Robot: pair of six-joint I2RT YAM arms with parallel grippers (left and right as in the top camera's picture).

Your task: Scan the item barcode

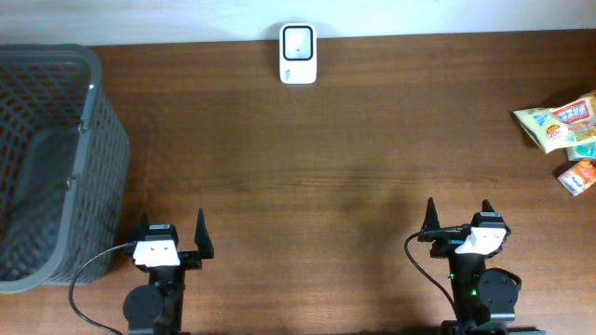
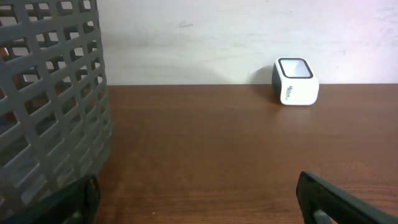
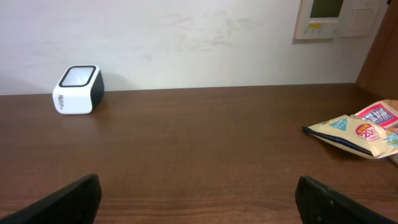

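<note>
The left gripper (image 1: 171, 231) and the right gripper (image 1: 458, 221) both have their fingers wide apart and hold nothing. The snack packets (image 1: 563, 130) lie at the far right, partly cut off by the frame, and their barcode is too small to make out. The scanner (image 1: 298, 53) stands at the back edge. The basket (image 1: 56, 158) at the left is also cropped.
</note>
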